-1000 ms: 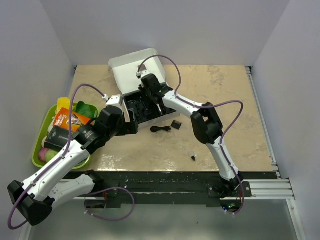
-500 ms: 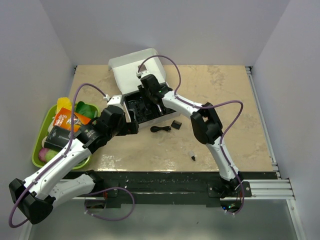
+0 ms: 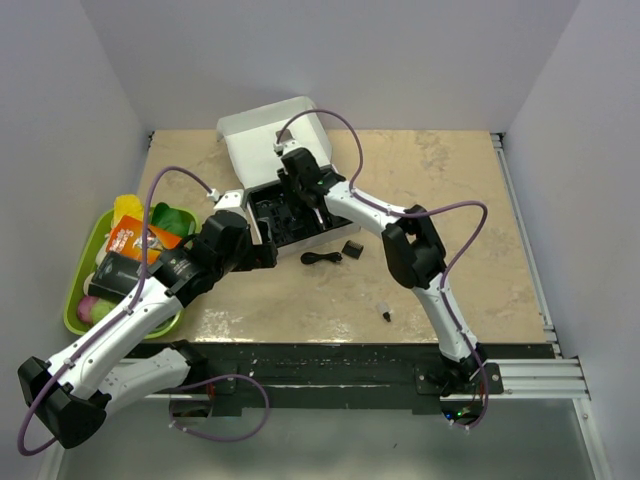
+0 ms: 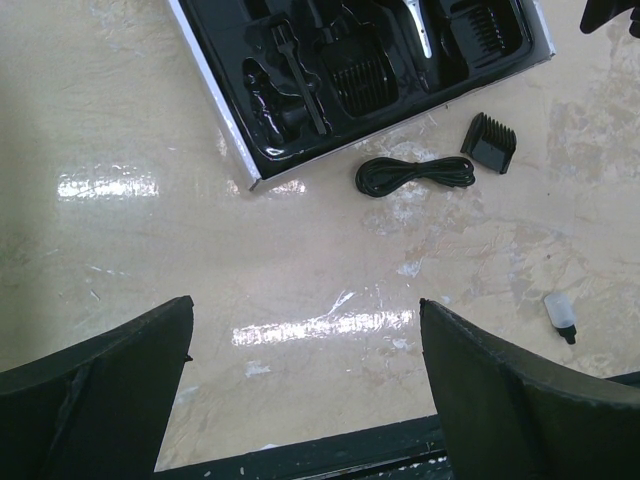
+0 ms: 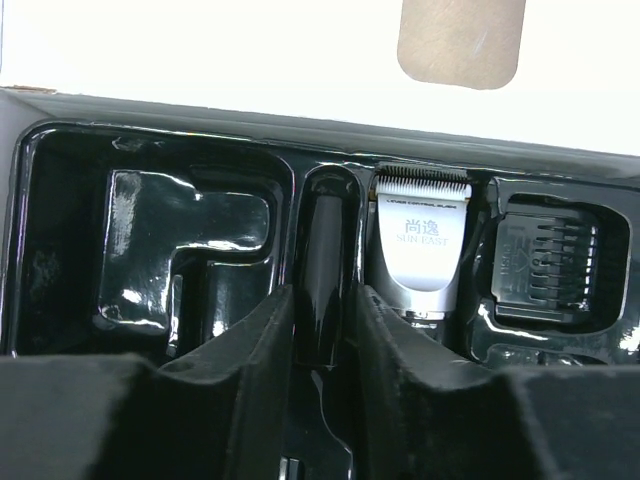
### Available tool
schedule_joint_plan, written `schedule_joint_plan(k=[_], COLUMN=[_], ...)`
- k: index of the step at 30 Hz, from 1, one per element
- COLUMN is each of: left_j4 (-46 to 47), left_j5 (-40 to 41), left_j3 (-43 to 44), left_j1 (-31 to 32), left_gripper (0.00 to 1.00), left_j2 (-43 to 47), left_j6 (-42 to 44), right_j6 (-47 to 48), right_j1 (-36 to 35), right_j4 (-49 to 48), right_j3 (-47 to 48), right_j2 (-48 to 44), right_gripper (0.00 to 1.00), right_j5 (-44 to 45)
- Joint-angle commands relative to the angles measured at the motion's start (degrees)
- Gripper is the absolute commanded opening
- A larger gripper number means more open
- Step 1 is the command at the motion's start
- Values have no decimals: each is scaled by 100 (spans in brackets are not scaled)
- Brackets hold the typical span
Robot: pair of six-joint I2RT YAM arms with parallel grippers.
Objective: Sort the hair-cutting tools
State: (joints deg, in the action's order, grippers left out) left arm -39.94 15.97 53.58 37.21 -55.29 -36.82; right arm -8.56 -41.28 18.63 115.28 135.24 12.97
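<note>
The right gripper (image 5: 322, 300) was down in the box (image 3: 262, 128), closing on a slim black piece (image 5: 320, 230) beside the clipper (image 5: 421, 245), probably to seat it in its slot. The left gripper (image 4: 305, 395) hung open before the box, ready for the cord (image 4: 415, 175) and comb (image 4: 490, 142) lying outside it on the bench (image 4: 150, 250).

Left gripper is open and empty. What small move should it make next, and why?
Probably ease the left gripper toward the coiled cord. Its jaws are open and empty. The cord and a comb attachment lie on the table outside the box insert, and the right gripper sits over that insert.
</note>
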Motion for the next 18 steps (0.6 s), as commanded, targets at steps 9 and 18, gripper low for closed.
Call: schedule_joint_plan(k=[9, 18], left_j4=[215, 197], left_j5=[73, 117], left_j3=[179, 188], left_j1=[14, 14], left_gripper=[99, 99], left_j2=[-17, -8], left_j6=[69, 96], right_j6=[-32, -67], right_j1=[14, 14], right_j4=[-88, -35], right_j3=[205, 389], right_j2=[-499, -314], right_gripper=[15, 1], right_j5=[144, 83])
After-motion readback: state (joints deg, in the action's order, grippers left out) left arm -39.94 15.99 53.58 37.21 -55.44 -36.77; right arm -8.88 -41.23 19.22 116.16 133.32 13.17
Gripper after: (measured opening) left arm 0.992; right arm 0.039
